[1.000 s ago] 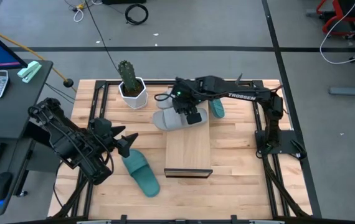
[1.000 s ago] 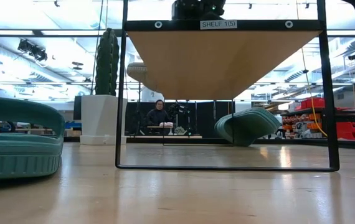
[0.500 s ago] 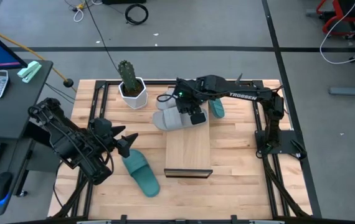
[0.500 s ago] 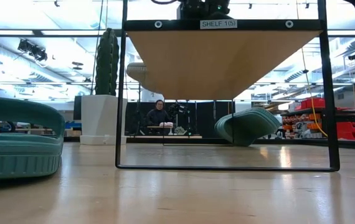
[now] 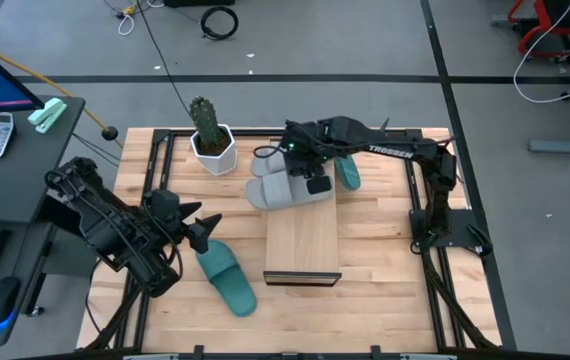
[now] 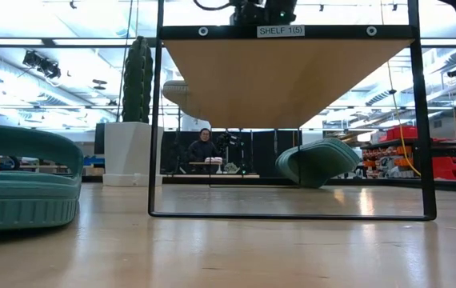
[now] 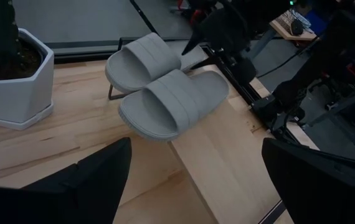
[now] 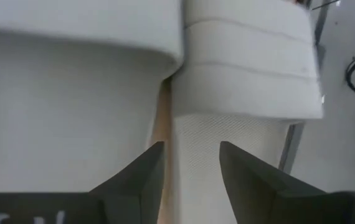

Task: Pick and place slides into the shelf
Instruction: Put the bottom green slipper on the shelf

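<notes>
The right gripper (image 5: 312, 182), fingers a little apart and holding nothing, hangs over the two grey slides (image 5: 277, 188) on the shelf (image 5: 302, 240); next it should fetch a teal slide (image 5: 225, 274)

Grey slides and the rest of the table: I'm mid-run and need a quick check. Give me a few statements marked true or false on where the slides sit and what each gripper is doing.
1. Both grey slides lie side by side at the far end of the shelf. True.
2. The right gripper hangs over the grey slides with nothing between its fingers. True.
3. The left gripper is shut on a teal slide. False: it is open and empty, beside the near teal slide, which lies on the table.
4. Both teal slides are on the shelf. False: the far teal slide also lies off the shelf.
5. The cactus pot has tipped over. False: it stands upright.
</notes>
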`<state>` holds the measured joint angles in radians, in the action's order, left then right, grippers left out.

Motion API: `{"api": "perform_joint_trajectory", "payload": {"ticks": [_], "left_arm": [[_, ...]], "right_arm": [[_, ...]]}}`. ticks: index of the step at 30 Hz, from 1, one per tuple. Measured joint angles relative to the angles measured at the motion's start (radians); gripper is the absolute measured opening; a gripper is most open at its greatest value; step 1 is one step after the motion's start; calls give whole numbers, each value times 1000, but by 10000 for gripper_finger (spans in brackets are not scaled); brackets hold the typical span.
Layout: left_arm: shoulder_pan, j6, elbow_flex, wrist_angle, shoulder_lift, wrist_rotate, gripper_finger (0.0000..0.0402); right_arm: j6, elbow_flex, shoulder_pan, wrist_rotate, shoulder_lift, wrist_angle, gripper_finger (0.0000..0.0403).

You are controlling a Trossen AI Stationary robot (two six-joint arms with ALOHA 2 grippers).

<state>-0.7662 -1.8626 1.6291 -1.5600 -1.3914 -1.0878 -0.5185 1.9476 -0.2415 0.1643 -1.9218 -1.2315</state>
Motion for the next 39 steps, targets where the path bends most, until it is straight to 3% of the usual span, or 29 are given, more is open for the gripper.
{"api": "perform_joint_trajectory", "payload": {"ticks": [14, 23, 32, 39], "left_arm": [[97, -64, 0, 34, -7, 175, 366], [219, -90, 0, 46, -147, 331, 366], [291, -29, 0, 113, -280, 379, 366], [317, -28, 0, 143, -331, 377, 366]], "right_arm": [[147, 0, -7, 101, 214, -58, 151], [178, 0, -2, 144, 361, -98, 142], [205, -9, -8, 158, 389, -140, 138], [245, -161, -112, 151, 380, -74, 137]]}}
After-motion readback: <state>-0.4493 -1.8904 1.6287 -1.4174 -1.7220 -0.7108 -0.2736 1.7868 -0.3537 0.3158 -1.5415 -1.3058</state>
